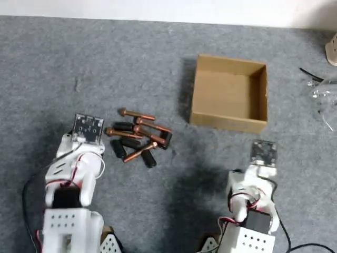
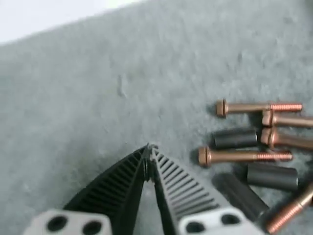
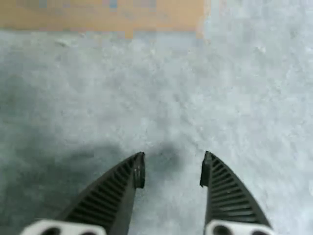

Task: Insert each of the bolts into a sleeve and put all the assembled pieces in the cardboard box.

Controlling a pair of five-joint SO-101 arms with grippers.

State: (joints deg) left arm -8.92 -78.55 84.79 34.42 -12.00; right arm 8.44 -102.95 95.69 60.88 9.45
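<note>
Left wrist view — left gripper (image 2: pixel 149 152) pressed together, crowded bolts (image 2: pixel 244 156) just right; right gripper (image 3: pixel 171 169) apart — over bare mat.

Grey felt table (image 1: pixel 52 63); pile of copper bolts (image 1: pixel 137 114) and black sleeves (image 1: pixel 124 126); cardboard box (image 1: pixel 226 123).

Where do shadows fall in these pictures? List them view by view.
High view: the cardboard box throws a shadow on the mat along its side facing the bolts, and a dark patch lies beside the right arm. Right wrist view: a dark patch just ahead of the open right end effector. Left wrist view: even light, faint shadows under the bolts.
</note>
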